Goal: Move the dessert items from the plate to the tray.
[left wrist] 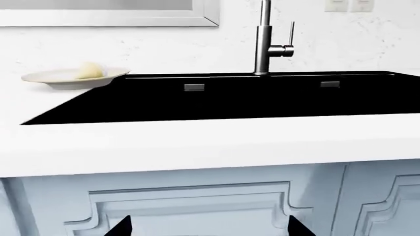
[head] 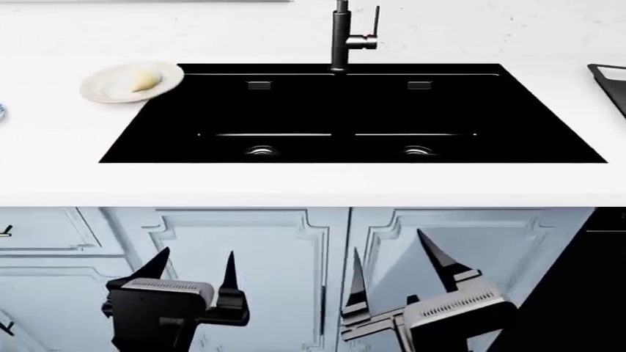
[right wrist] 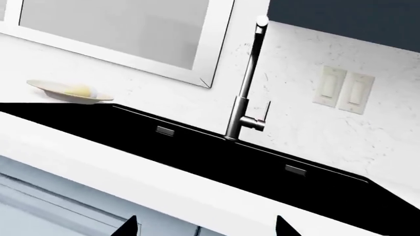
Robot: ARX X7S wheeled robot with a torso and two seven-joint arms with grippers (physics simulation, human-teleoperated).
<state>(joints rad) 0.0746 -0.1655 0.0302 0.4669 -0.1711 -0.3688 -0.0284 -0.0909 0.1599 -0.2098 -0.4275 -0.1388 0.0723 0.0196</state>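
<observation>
Bench (head: 313, 187): a white worktop runs across the head view, with pale blue panelled cupboard doors (head: 264, 271) below its front edge.
Sink (head: 352, 117): a black double basin is set into the bench; two drains glint on its floor and a dark metal tap (head: 342, 37) stands at the middle of its back rim.
Plate (head: 102, 88): a cream round plate sits on the bench just beside the sink's back left corner, its rim slightly overlapping the basin edge in the head view.
Dessert (head: 145, 78): one pale yellow rounded piece lies on the plate, toward the side nearest the sink; the left wrist view shows the same piece (left wrist: 90, 71) on the plate (left wrist: 52, 78). A second piece cannot be made out.
Tray (head: 608, 84): only a dark corner with a thin raised rim shows at the right edge of the head view, on the bench well apart from the plate, with the sink between them.
Left hand (head: 193, 273): held low in front of the cupboard doors, below bench level; its two black pointed fingers stand spread apart with nothing between them.
Right hand (head: 396, 265): also below bench level, near the left hand; fingers spread apart, holding nothing.
Wall: white marbled, with a framed window (right wrist: 118, 29) and two pale switches (right wrist: 345, 90) in the right wrist view.
</observation>
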